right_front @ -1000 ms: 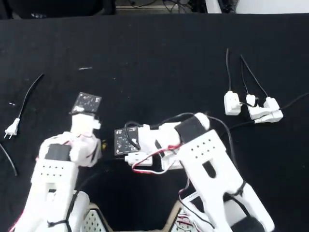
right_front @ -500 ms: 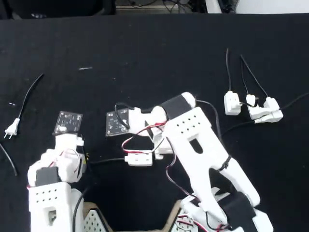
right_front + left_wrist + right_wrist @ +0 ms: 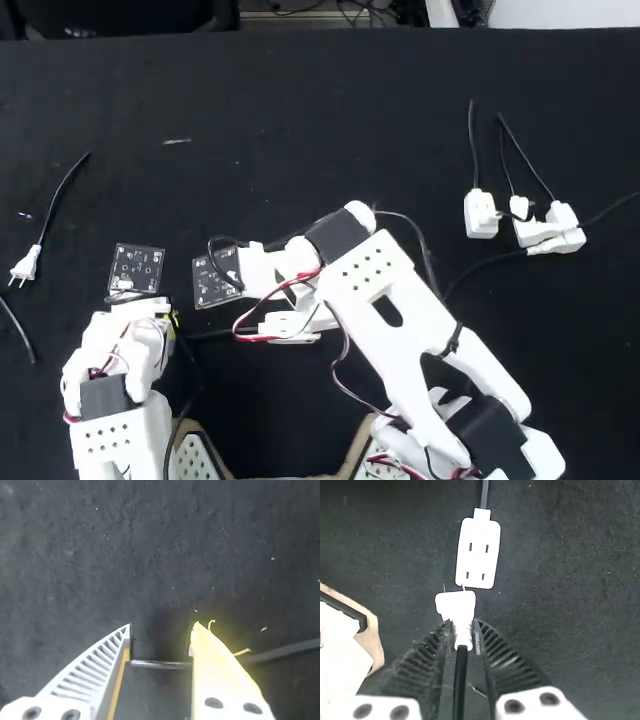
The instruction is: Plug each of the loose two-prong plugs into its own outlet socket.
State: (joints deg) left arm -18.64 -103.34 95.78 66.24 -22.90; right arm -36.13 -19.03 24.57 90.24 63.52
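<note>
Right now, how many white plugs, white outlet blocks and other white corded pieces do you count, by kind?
White two-prong plugs: 2, one held in the right gripper
White two-socket outlet block: 1
White corded pieces at the far right, kinds unclear: 3
Total: 6

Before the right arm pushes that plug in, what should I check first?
1. Grip on plug: ok, the right gripper is shut on its body.
2. Prongs face the outlet: ok, not yet inserted.
3. Prongs lined up with slots: not ok, they appear offset from the nearest pair.
4. Slots free: ok, all four look empty.
5. Outlet steadied: cannot tell; the left gripper is open, with a thin black cable crossing between its fingers.
</note>
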